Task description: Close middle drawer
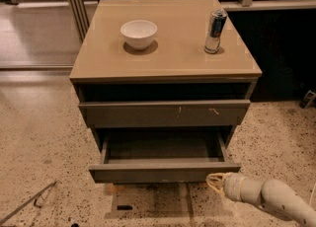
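Note:
The middle drawer [163,171] stands pulled out of the grey-brown cabinet [173,58]. Its plain flat front faces me and its dark inside [163,147] looks empty. Above it sits a like front with small white scratch marks [163,114], slightly out, with a dark gap over it. My gripper [214,182], on a pale arm [271,199] coming in from the lower right, is just below the right end of the middle drawer's front, at or very near its lower edge.
A white bowl [138,33] and a drink can [215,31] stand on the cabinet top. A thin metal piece [29,202] lies on the speckled floor at the lower left. A dark wall panel [286,48] is to the right.

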You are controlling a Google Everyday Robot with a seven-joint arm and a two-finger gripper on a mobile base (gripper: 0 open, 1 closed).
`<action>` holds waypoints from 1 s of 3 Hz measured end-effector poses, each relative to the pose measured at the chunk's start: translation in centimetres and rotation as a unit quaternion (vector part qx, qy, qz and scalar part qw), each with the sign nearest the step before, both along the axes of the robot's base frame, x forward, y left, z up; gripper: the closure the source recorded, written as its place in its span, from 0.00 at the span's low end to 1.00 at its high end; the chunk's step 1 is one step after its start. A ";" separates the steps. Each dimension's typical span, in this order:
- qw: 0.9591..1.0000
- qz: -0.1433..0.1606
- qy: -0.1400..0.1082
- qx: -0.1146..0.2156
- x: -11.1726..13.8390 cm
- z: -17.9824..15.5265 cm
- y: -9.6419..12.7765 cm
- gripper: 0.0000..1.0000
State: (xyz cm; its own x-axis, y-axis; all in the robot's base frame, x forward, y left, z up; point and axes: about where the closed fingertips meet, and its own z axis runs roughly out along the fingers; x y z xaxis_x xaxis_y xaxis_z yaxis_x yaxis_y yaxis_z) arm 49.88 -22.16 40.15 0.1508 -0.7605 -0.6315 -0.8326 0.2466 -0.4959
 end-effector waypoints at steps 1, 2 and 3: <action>1.000 -0.017 -0.021 0.000 1.7 -0.1 -0.3 1.00; 0.999 -0.030 -0.042 0.003 3.3 0.6 -0.5 1.00; 0.998 -0.039 -0.057 0.007 5.0 1.1 -0.9 1.00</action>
State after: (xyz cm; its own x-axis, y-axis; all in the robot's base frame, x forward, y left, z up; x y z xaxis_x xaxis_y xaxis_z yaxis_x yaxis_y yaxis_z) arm 54.90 -23.11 41.23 0.1637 -0.7638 -0.6243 -0.7491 0.3156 -0.5825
